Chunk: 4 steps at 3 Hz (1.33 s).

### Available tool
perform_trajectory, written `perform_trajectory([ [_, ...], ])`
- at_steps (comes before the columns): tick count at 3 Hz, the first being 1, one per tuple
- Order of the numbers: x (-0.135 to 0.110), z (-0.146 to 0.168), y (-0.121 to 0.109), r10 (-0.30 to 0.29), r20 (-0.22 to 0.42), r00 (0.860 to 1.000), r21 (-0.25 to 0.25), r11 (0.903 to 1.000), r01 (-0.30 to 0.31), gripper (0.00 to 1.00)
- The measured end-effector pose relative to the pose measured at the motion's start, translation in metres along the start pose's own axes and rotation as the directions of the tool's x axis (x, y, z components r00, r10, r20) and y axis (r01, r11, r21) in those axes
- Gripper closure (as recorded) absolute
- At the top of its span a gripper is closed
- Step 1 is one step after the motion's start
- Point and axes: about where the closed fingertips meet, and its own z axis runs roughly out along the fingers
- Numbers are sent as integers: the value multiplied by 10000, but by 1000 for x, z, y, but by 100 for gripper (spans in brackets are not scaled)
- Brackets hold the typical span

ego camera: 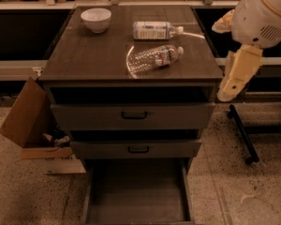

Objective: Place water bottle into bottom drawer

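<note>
camera view looks down on one grey cabinet with a dark top surface and three drawers. two bottles lie on their sides on the surface. the water bottle, clear and ribbed, lies toward the front right corner with its white cap pointing at the right edge. the bottle with the wide pale label lies behind it, near the back edge. the two are close but apart. one white bowl stands at the back left corner.

the pincer hangs off the surface, just beyond its right edge, under the robot's white arm. it holds nothing and touches nothing; it is wide open.

the top drawer and middle drawer, each with one black handle, stand slightly out. the bottom drawer is pulled far out, its flat floor bare between low side walls. the front left part of the surface is open. one cardboard box leans on the floor beside the cabinet's left side, and a black wheeled leg lies on the floor to the right.
</note>
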Motion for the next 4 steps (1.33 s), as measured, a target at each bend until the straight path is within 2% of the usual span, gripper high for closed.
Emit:
perform_trajectory([
  [1, -32, 26, -31, -636, 817, 9946, -28, 9979, 640, 0],
  [2, -63, 56, -52, -1116, 1285, 9854, -243, 9930, 1156, 0],
  [4, -65, 78, -62, -1452, 992, 9844, -109, 9891, 1470, 0],
])
